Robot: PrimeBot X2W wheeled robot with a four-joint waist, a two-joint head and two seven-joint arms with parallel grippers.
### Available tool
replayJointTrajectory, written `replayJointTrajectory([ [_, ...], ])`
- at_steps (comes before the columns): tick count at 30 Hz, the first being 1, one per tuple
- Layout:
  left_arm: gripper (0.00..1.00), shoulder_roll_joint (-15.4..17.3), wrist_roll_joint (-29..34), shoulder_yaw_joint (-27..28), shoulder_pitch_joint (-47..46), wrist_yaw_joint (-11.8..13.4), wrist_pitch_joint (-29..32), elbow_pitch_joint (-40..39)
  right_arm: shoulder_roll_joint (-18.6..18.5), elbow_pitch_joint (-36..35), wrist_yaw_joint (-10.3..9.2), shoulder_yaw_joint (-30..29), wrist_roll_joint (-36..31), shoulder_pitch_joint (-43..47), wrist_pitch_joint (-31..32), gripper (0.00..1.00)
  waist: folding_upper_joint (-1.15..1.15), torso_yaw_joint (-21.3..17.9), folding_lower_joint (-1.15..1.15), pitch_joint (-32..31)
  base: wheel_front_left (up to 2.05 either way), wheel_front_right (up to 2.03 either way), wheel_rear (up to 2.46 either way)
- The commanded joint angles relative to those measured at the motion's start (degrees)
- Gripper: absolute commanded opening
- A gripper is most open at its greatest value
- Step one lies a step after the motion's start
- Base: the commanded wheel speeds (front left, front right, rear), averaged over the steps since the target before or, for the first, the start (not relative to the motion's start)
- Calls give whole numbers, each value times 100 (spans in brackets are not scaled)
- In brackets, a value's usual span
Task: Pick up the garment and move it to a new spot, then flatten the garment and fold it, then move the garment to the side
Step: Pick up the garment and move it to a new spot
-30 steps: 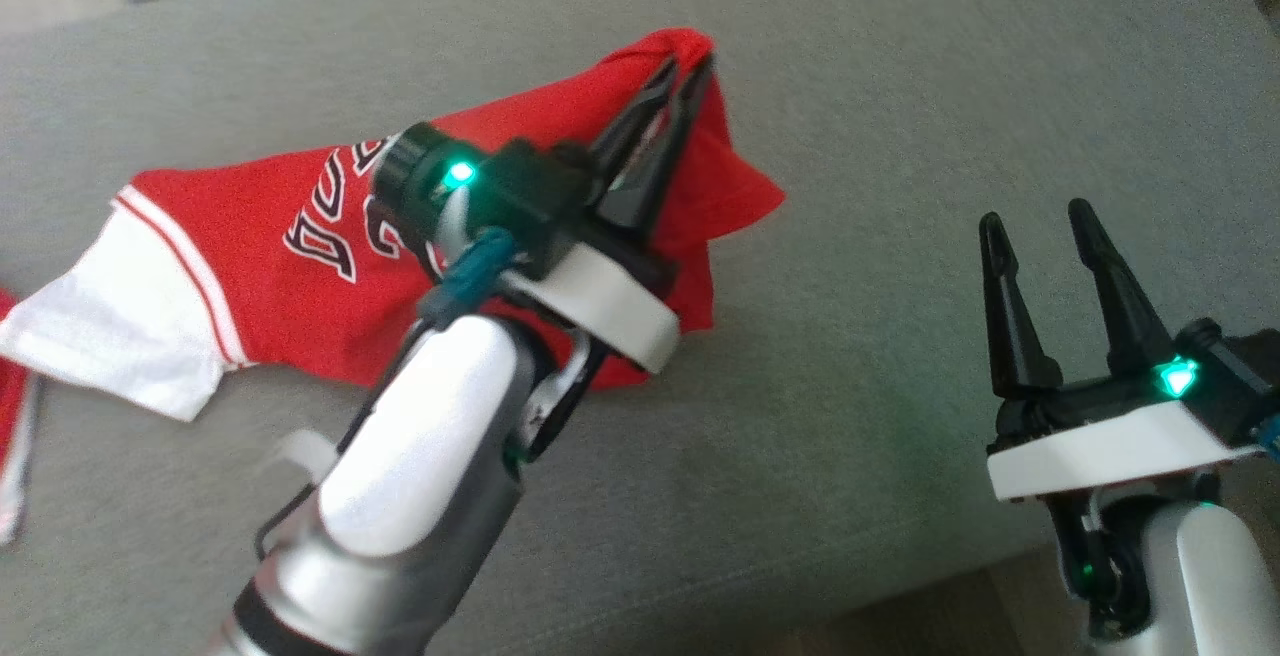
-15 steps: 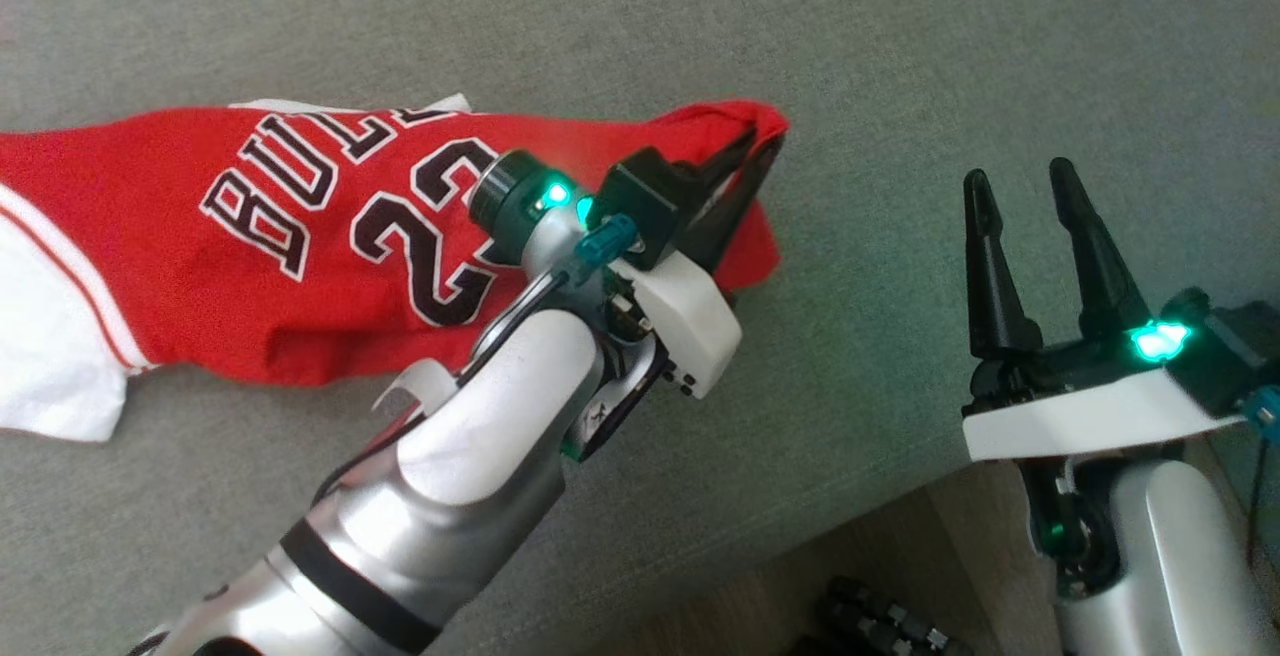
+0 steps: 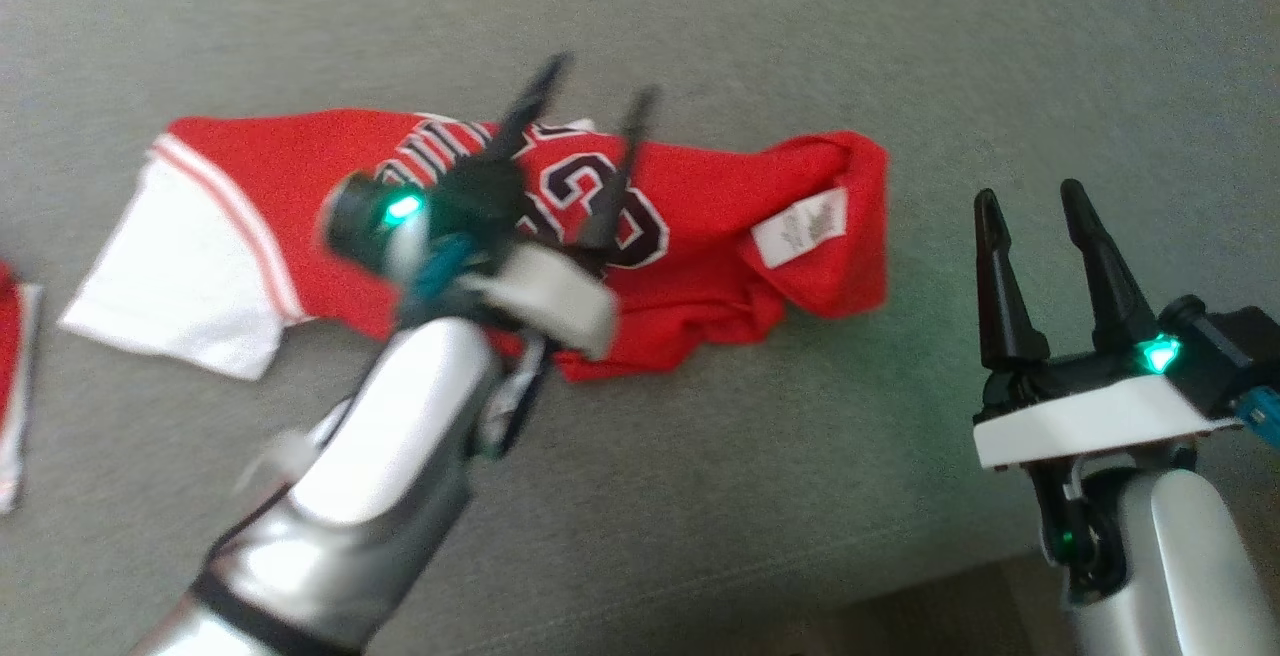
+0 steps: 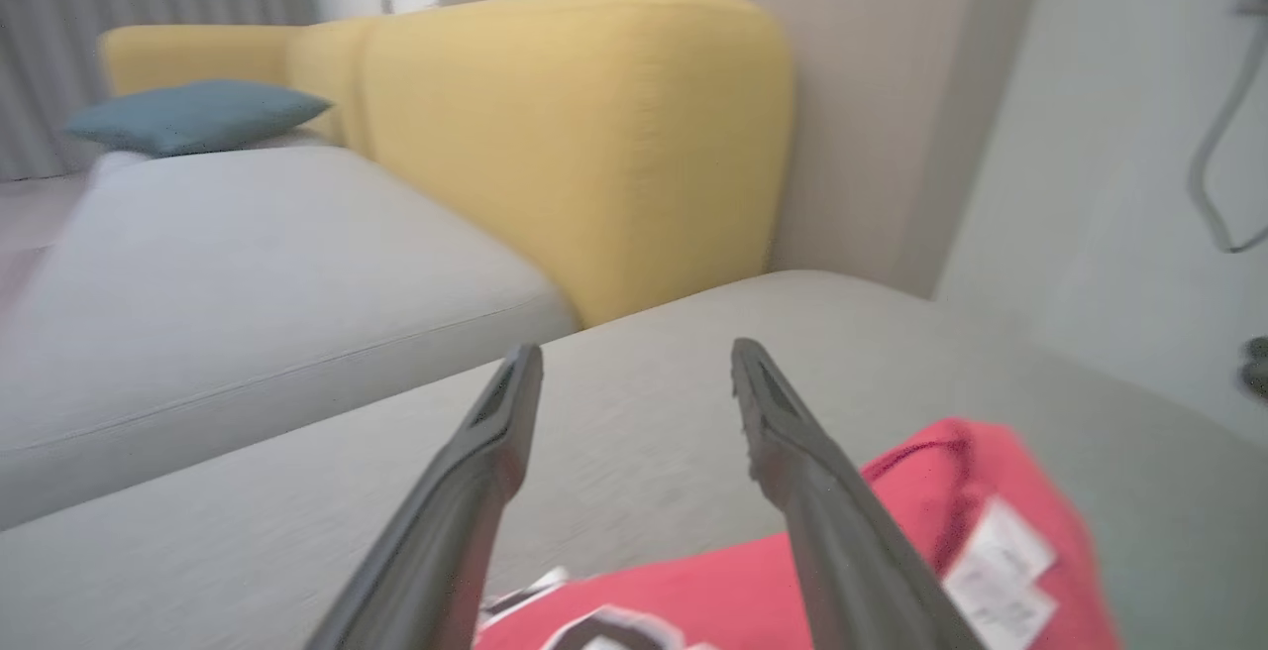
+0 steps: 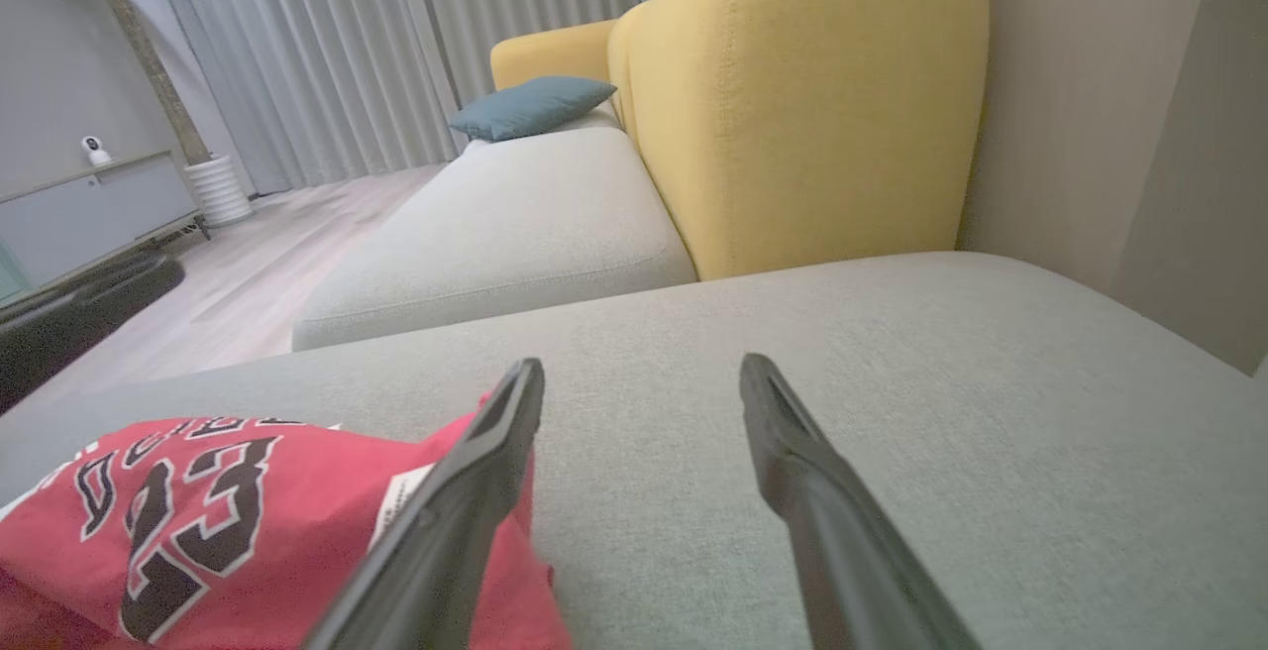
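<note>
The red garment (image 3: 720, 236) lies crumpled on the grey sofa cushion (image 3: 900, 56), toward 10 o'clock. Over it hovers the left tool (image 3: 600, 79), spread and empty; the right tool (image 3: 1030, 192) at 4 o'clock gapes empty too.

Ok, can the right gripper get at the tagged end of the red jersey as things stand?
Probably yes. The right gripper stands open, and bare grey cushion lies between it and the red jersey, white tag end nearest. The left gripper, open too, hovers farther left.
</note>
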Motion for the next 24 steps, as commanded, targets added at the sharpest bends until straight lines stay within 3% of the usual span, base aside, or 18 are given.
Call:
replayJointTrajectory([
  [1, 100, 247, 28, 394, 142, 172, -64, -278, -24, -247, 23, 90, -56, 73, 63, 100, 0, 404, 0, -329, 0, 0, 0],
  [5, 100, 601, 124, 1036, 665, 487, -68, -795, -47, -334, 23, 50, -124, 175, 193, 100, 0, 703, 0, -464, 0, 0, 0],
  [9, 100, 889, 188, 1556, 1197, 568, -70, -1129, -102, -387, 23, 34, -166, 256, 312, 100, 0, 932, 0, -589, 0, 0, 0],
  [15, 100, 1173, 129, 2123, 1883, 319, -70, -1391, -169, -402, 23, 7, -202, 384, 430, 100, 0, 1123, 0, -795, 0, 0, 0],
  [24, 100, 1284, 58, 2528, 2792, 10, -71, -1505, -212, -372, 23, 72, -213, 658, 551, 100, 0, 1155, 0, -1139, 0, 0, 0],
])
